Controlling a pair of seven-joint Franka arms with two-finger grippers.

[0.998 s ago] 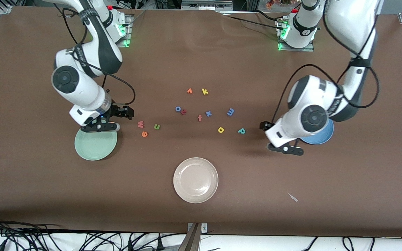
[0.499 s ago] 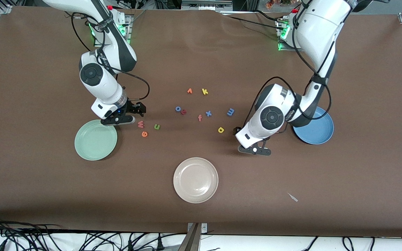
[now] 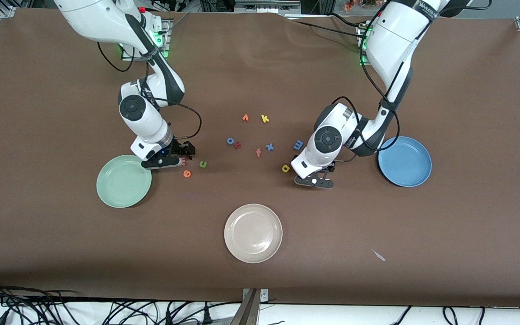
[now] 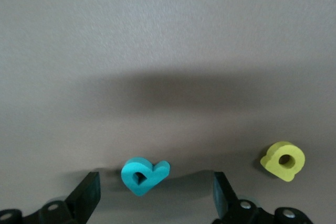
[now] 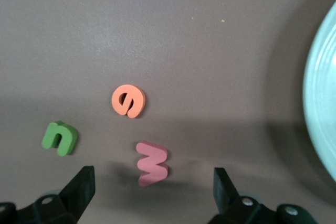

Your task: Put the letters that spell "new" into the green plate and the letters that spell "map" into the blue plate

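Both arms are at the first pick, neither plate yet holding a letter: the right pincer (image 3: 166,161) hangs spread just above the salmon-red foam "w" (image 5: 152,163), which lies on the brown table (image 3: 377,280) between its fingers, beside the round pale mint-green plate (image 3: 123,181); the orange foam "e" (image 3: 187,173) and green foam "n" (image 3: 202,164) lie close by. The left pincer (image 3: 314,181) is likewise spread astride the teal foam "p" (image 4: 144,174), with the yellow rounded foam "a" (image 3: 285,168) just beside it, the blue foam "m" (image 3: 298,145) near, and the round medium-blue plate (image 3: 405,161) toward the left arm's end. Next, I judge, each pincer must drop, pinch its letter squarely and carry it to its plate. Stray letters in the middle and the cream-white plate (image 3: 253,233) stand apart; only the neighbouring "a" and "e" risk a nudge
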